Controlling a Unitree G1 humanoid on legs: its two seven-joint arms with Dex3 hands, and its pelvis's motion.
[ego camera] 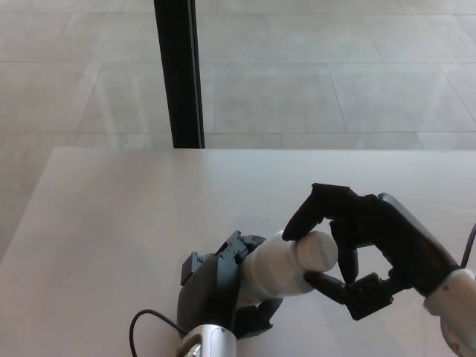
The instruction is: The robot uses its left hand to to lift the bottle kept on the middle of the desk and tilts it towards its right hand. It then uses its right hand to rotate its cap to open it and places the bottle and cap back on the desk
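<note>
Two hands in view, both engaged on one item. L hand [219, 290] at bottom centre of the head view, fingers wrapped round the body of the white bottle [275, 269]; firm hold, bottle held down at the desk [111, 223] and tilted w/ its neck pointing to the robot's right. Lower part of the bottle hidden inside the L hand. R hand [368, 249] comes in from lower right, fingers curled in: upper fingertips [295, 225] press on top of the white cap [318, 251], thumb touching the cap from below. Cap sits on the bottle neck; cannot tell whether it is loosened. Thin black cable [149, 318] loops beside the L wrist at bottom edge. Desk surface pale, matte. Beyond the far desk edge: light tiled floor [312, 74] and a black vertical post [178, 74] standing upper left of centre.
</note>
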